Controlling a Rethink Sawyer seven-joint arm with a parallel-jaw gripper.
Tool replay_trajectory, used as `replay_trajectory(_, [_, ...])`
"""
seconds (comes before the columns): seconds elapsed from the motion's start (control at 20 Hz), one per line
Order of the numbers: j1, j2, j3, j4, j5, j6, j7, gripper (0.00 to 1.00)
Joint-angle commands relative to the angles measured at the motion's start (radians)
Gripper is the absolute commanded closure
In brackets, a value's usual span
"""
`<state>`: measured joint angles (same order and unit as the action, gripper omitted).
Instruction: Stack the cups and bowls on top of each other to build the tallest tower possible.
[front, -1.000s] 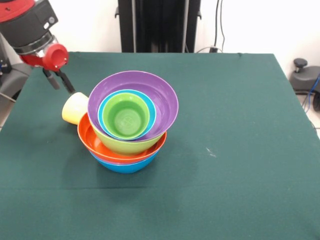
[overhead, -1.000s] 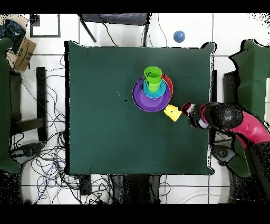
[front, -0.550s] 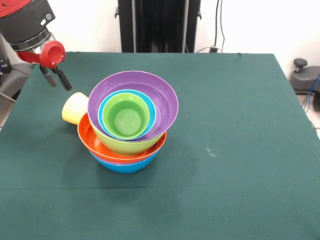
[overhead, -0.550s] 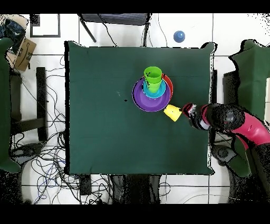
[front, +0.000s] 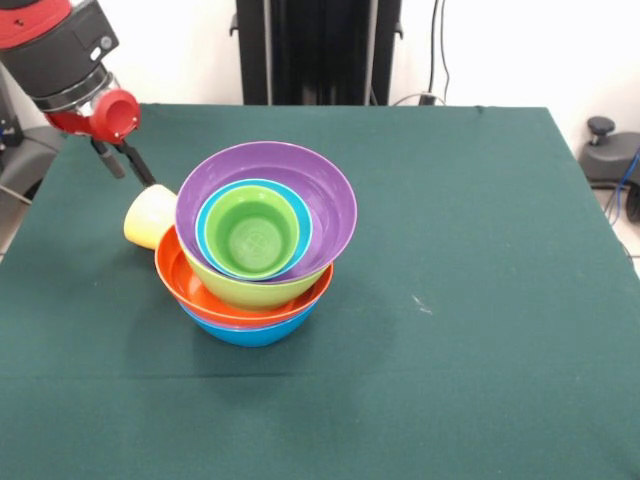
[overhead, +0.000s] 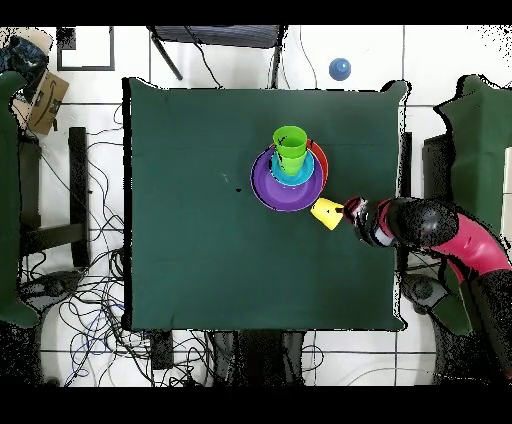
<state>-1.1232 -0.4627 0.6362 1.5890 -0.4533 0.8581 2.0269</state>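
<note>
Tower (front: 258, 245), yellow cup (front: 148, 216) apparently alongside.

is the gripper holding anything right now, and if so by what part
Nothing is held. The gripper hangs open just above and beside the yellow cup, which lies on its side against the tower, with no finger touching it.

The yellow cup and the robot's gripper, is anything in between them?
No. In the front view one fingertip of the gripper appears right at the edge of the yellow cup, which lies on its side.
</note>
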Motion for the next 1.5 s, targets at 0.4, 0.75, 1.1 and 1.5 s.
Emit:
replay_trajectory(0.4, [0.003, 0.105, 0.032, -0.013, -0.116, -0.011, -0.322, 0.0])
replay_trajectory(0.75, [-0.003, 0.124, 0.046, -0.04, -0.131, 0.003, -0.331, 0.0])
replay_trajectory(1.1, [-0.009, 0.13, 0.058, -0.032, -0.147, -0.002, -0.31, 0.0])
replay_trajectory(1.5, [-0.005, 0.115, 0.068, -0.033, -0.16, -0.009, -0.296, 1.0])
